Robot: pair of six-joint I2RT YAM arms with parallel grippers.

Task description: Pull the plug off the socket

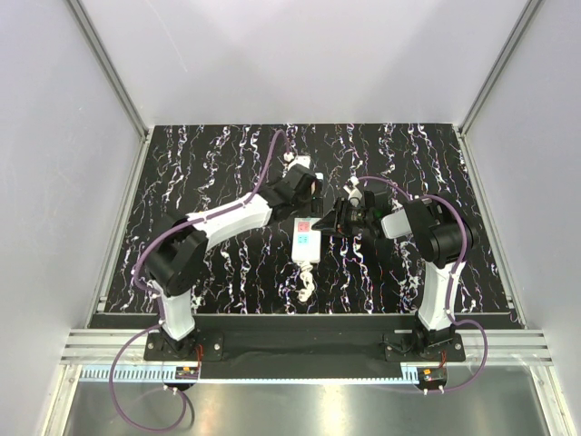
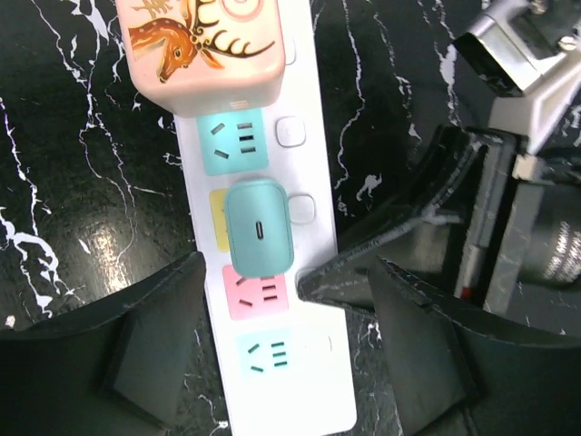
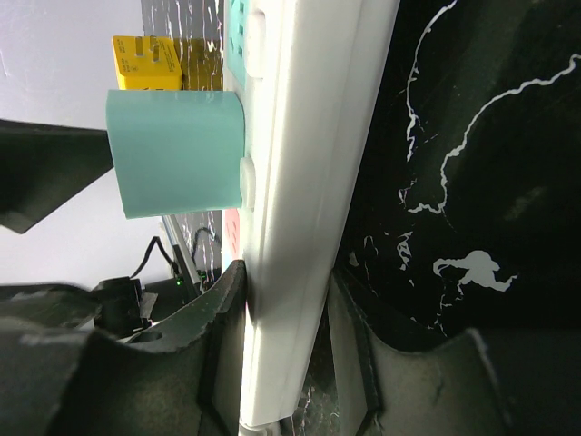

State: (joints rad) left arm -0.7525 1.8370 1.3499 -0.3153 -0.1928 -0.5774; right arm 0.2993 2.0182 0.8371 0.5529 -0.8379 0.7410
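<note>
Looming nearest the left wrist lens with two black fingers (image 2: 150, 354) standing well apart: the left gripper (image 2: 289, 268), released and closing on nothing. Straddling the long narrow white plastic power strip (image 2: 313, 363) there, at its pink outlet (image 2: 259, 295), close to one end of the strip. Lying on the black white-veined marble tabletop (image 1: 209, 163), roughly midway between the two arms, with the short knotted white cord (image 1: 304, 289) trailing toward the bases. Sitting just beyond the parted fingers, pushed into the strip and touching neither of them: the small rounded teal plug (image 2: 259, 227). Standing farther along the row, past a free teal outlet (image 2: 234, 143): a cream block adapter (image 2: 200, 45) printed with a brown deer. Reaching in from the right with the right gripper (image 3: 286, 304) — clenching the power strip, one black finger on either side of it, just beside the teal plug. Showing in the left wrist view too — as a dark tip touching the strip's right edge next to the pink outlet.
</note>
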